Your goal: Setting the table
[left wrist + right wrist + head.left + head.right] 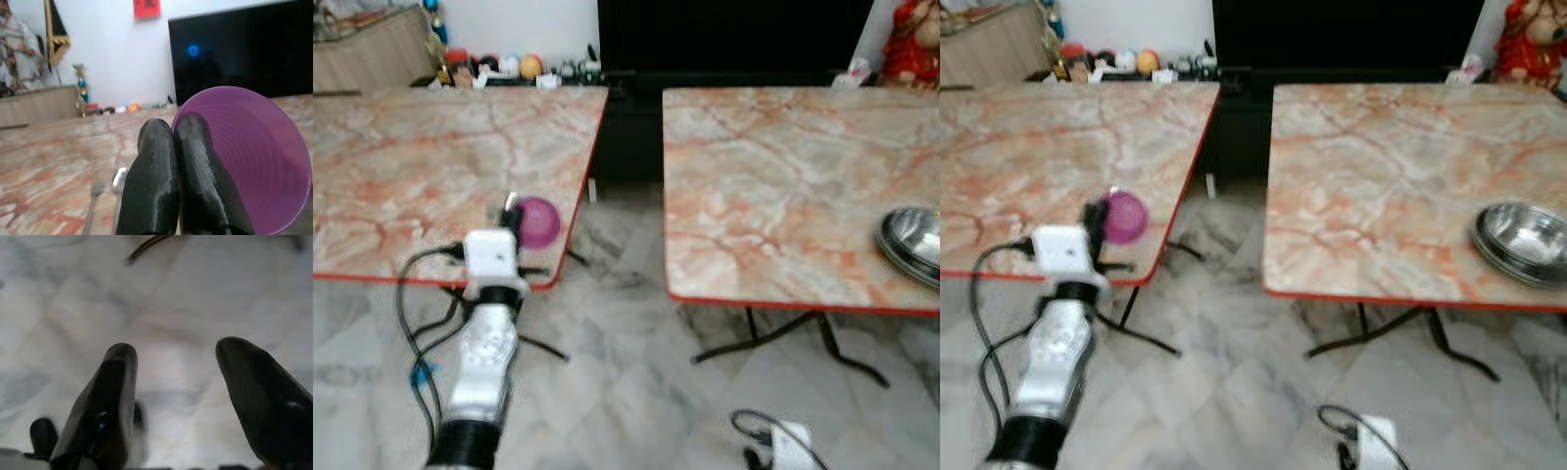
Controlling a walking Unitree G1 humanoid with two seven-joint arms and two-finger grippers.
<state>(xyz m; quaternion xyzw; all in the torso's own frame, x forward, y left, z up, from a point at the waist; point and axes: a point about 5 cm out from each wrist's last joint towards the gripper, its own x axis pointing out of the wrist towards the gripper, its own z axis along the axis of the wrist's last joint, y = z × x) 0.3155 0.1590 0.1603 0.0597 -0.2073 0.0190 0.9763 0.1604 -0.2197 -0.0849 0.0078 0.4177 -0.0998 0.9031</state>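
Near the front right corner of the left table (411,176), a purple cup (538,222) was pinched by its rim in the left gripper (173,147), fingers closed tight on it. A fork (93,208) lay on that table beside the cup, and a steel bowl (1526,242) sat on the right table (1381,176). Low over the marble floor (156,298), the right gripper (178,382) hung with fingers spread wide.

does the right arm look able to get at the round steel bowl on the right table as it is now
Probably not yet: the right gripper hangs open low over the floor, and the round steel bowl sits up on the right marble-pattern table.
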